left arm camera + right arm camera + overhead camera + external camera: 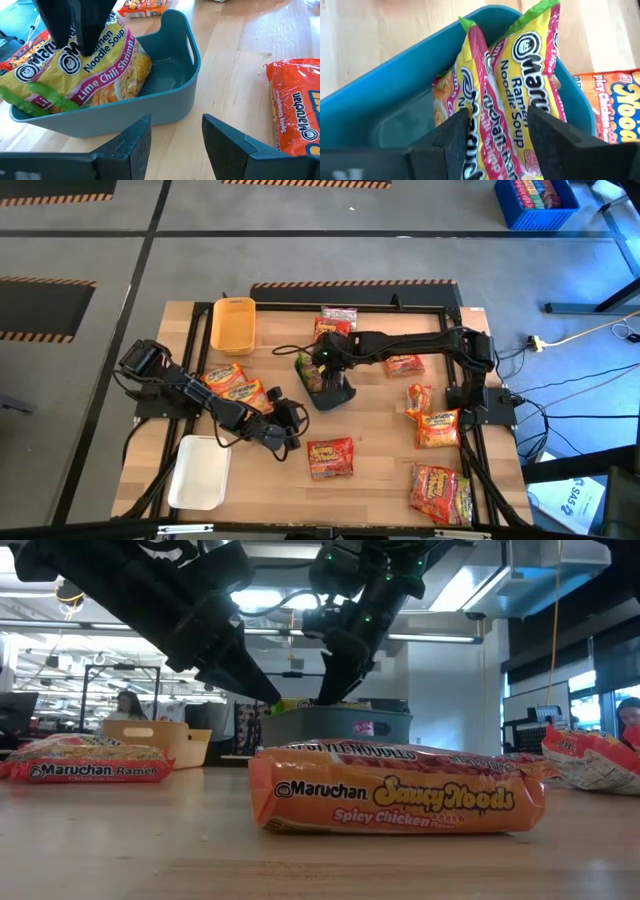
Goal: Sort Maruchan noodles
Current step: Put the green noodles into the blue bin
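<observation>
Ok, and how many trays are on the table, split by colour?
Yellow tray: 1
White tray: 1
Blue-grey tray: 1
Total: 3

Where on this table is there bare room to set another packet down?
Bare wood lies between the white tray and the Spicy Chicken packet, and right of that packet. Crowded around the blue-grey bin, where the right claw hovers over two green-edged packets.
</observation>
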